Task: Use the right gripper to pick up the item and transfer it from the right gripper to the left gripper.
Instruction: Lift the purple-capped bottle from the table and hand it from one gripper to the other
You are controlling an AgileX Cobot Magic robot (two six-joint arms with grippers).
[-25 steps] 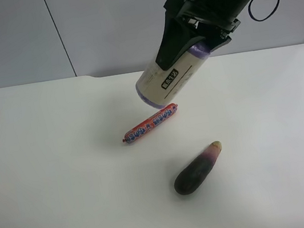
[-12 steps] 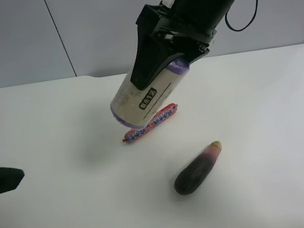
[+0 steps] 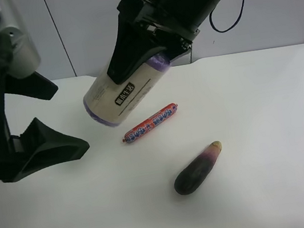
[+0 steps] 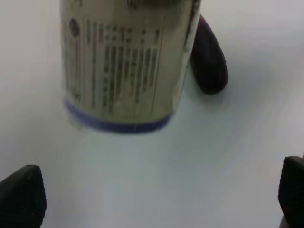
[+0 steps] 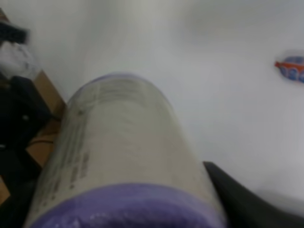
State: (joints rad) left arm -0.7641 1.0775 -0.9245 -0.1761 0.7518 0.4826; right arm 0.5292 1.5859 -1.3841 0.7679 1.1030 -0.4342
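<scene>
The item (image 3: 121,94), a cream-wrapped roll with purple ends and a small dark label, hangs tilted in the air above the white table (image 3: 270,130). My right gripper (image 3: 132,65) is shut on its upper half. The right wrist view shows the roll (image 5: 118,156) close up beside one black finger (image 5: 237,199). My left gripper (image 3: 71,116) is open at the exterior high view's left, its wedge fingers pointing at the roll's lower end, a short gap away. In the left wrist view the roll (image 4: 126,61) sits ahead of the open left gripper (image 4: 156,194), not between its fingertips (image 4: 21,199).
A red sausage stick (image 3: 150,123) lies on the table below the roll and shows in the right wrist view (image 5: 292,69). A dark purple aubergine (image 3: 197,168) lies nearer the front and shows in the left wrist view (image 4: 209,61). A grey wall stands behind the table.
My right gripper has carried the roll leftward. My left gripper has come in from the left edge, open, and now faces the roll's lower end.
</scene>
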